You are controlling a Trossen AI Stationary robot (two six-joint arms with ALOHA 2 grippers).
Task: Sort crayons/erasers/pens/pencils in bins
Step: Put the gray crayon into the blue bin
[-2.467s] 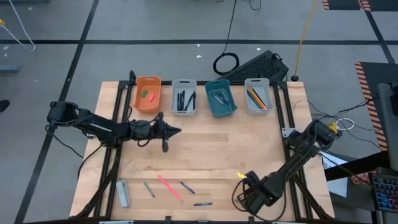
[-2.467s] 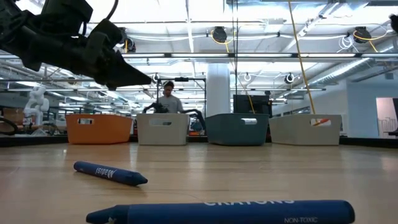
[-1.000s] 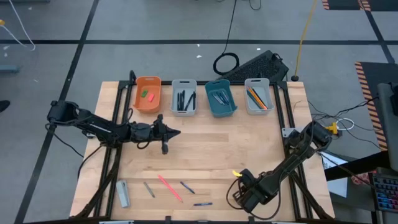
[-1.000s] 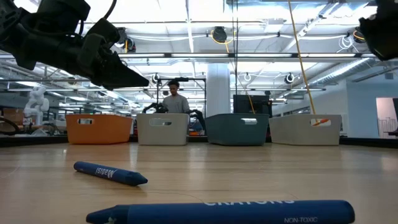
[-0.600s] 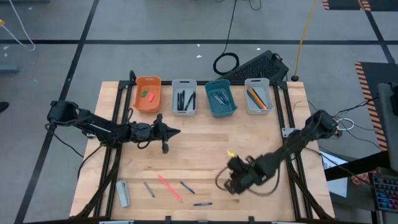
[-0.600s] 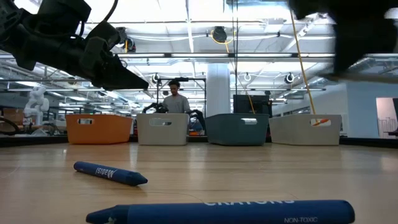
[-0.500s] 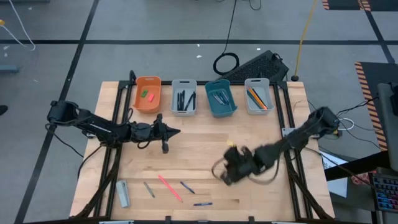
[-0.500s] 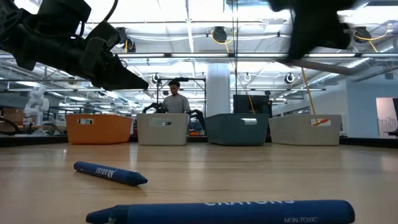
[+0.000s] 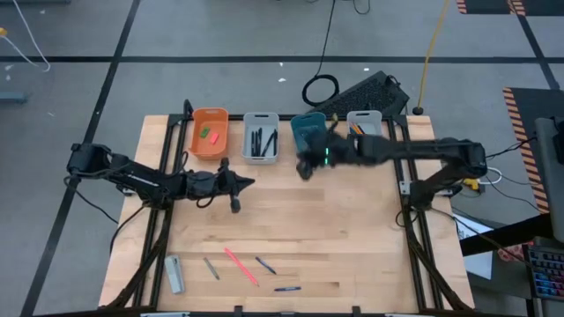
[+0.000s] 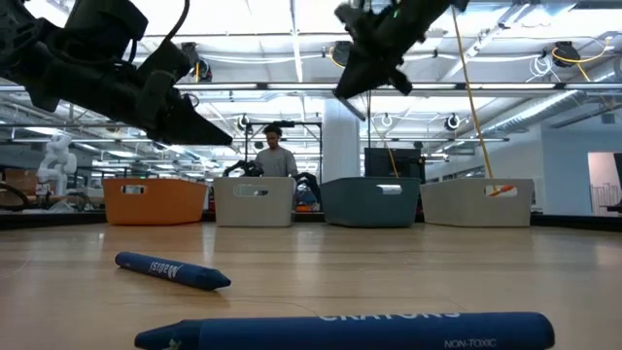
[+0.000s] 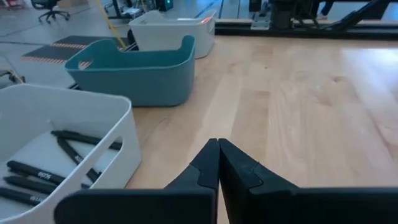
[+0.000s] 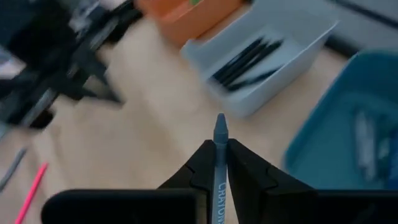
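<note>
A robotics lab or workshop: beyond the wooden desk [image 9: 300, 220] stretches a large open hall with ceiling strip lights [image 10: 292, 92], hanging cables [image 10: 466, 87], a white pillar [image 10: 341, 141] and a person [image 10: 273, 156] at equipment.

Four bins [image 9: 261, 138] line the desk's [image 9: 352, 229] far edge, erasers [image 9: 207, 135] in the leftmost, while loose crayons [image 9: 256, 268] lie near the front edge.

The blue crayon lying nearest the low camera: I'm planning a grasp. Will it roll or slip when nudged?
The blue crayon looks round and lies flat on the smooth table, so a sideways nudge would probably roll it. Its paper wrapper likely gives fair grip. It seems stiff and light but could snap if squeezed hard.
</note>
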